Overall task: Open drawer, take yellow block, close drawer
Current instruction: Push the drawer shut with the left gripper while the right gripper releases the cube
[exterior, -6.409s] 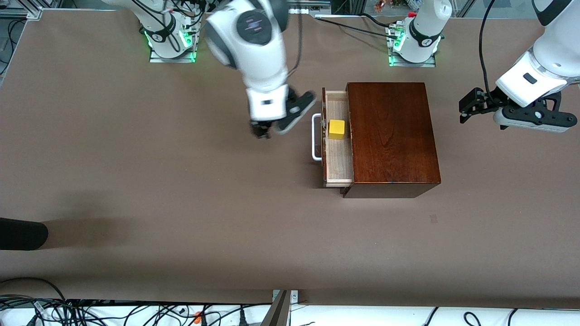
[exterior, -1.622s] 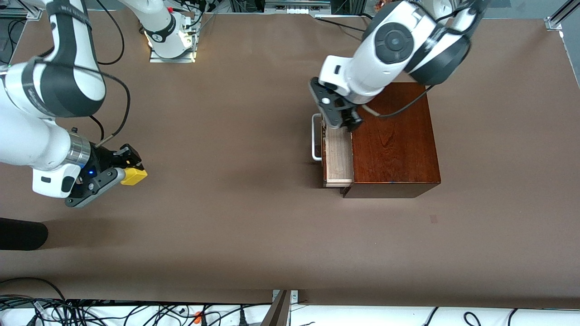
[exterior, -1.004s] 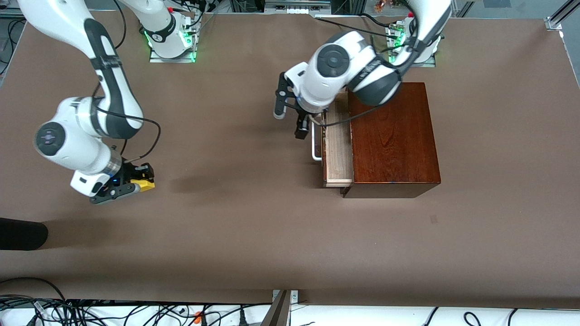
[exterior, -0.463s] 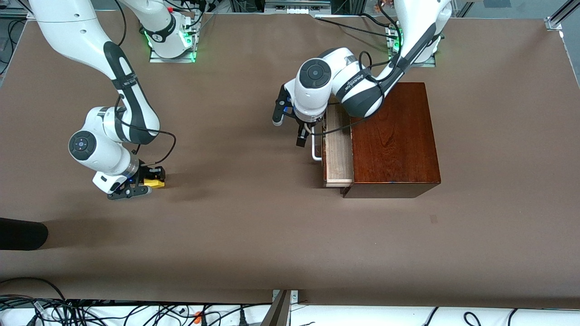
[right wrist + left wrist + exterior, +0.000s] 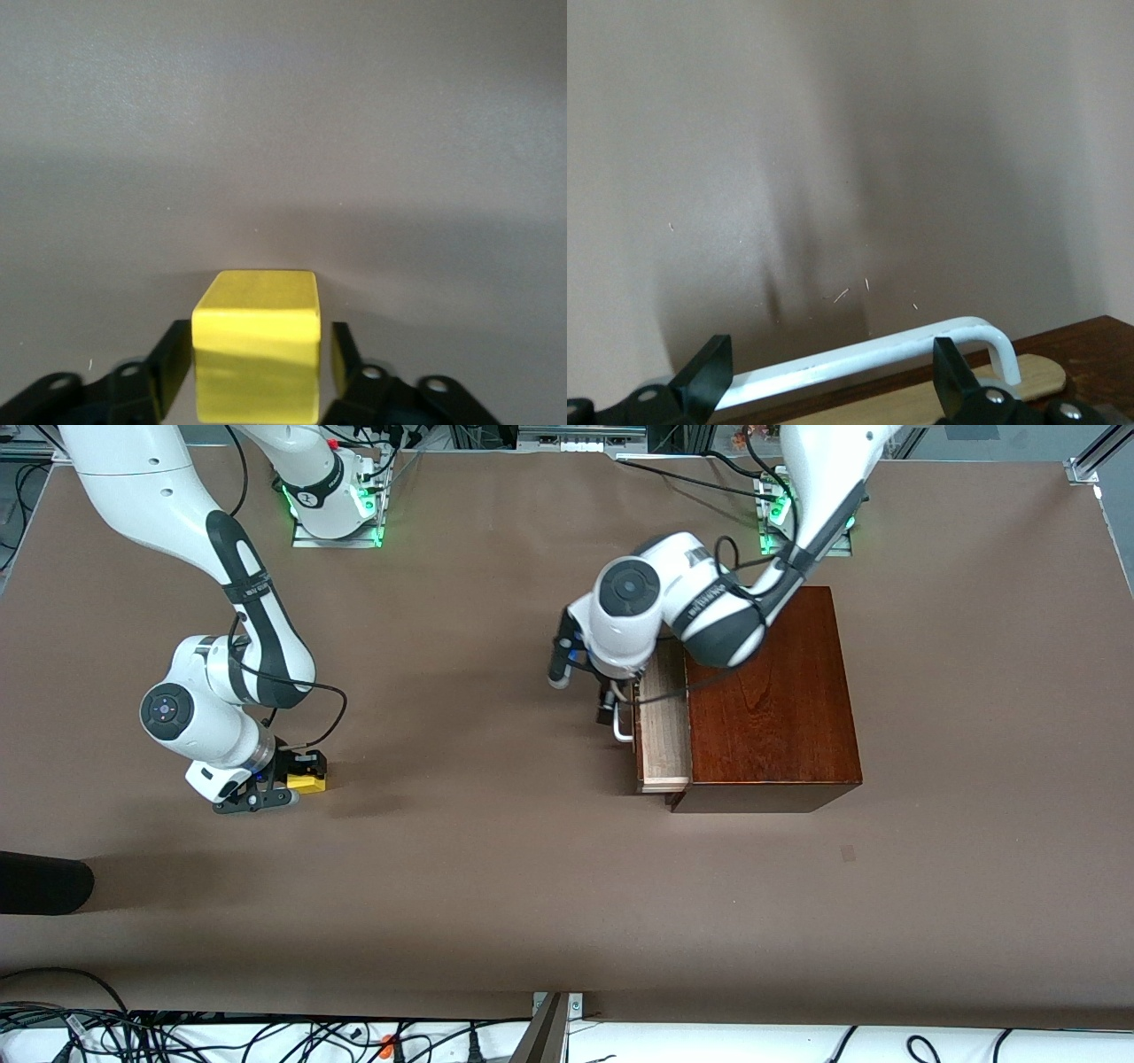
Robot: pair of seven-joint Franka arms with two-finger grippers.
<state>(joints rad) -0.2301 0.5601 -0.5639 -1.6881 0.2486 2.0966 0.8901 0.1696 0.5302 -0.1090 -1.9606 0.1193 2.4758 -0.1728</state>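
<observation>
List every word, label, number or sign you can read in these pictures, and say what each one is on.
Lettering on the dark band of the left arm, above the drawer: too small to read.
Marking on the dark band of the right arm: too small to read.
Round marks on the two arm bases along the table's edge: too small to read.
Yellow block in the right claw: plain, no text.
Wooden box: no text.

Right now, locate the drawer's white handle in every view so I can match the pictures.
Front view: the white handle on the drawer front, mostly under the left gripper.
Left wrist view: the handle spans the open fingers.
Right wrist view: not in it; only the yellow block shows.
Shared landmark: the brown table.
</observation>
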